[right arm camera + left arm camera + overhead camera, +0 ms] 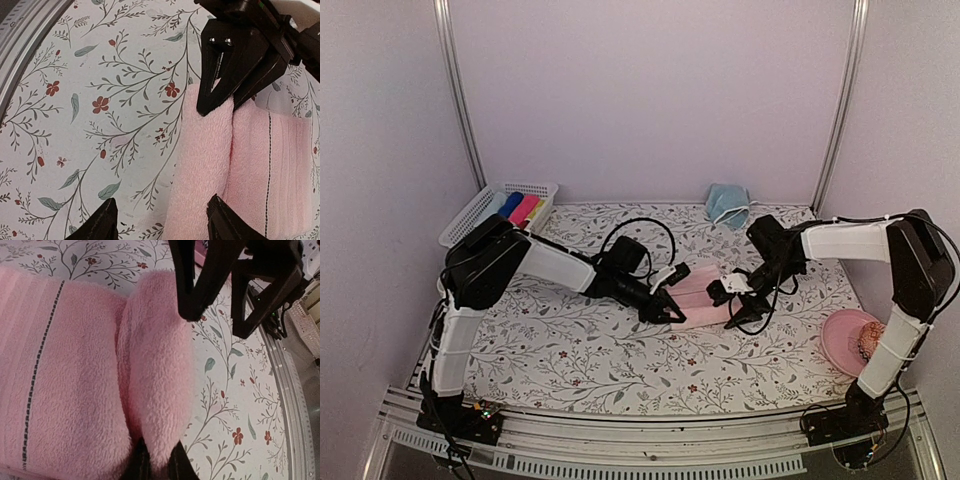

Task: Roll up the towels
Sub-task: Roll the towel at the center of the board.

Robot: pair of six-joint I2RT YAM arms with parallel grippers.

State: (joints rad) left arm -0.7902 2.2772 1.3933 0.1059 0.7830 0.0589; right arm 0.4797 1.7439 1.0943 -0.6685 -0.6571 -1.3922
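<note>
A pink towel (703, 312) lies on the flowered table, its near edge turned up into a thick rolled fold (157, 365). My left gripper (668, 305) comes in from the left; in the left wrist view it (156, 456) is shut on one end of that fold. My right gripper (725, 291) comes in from the right. In the right wrist view it (162, 222) is open, and its right finger (225, 222) rests on the towel (280, 165). The fold (202, 165) lies between its fingers.
A white basket (470, 212) with rolled coloured towels stands at the back left. A crumpled blue cloth (727, 205) lies at the back. A pink plate (840, 335) sits at the right front. A metal rail (650, 440) borders the near table edge.
</note>
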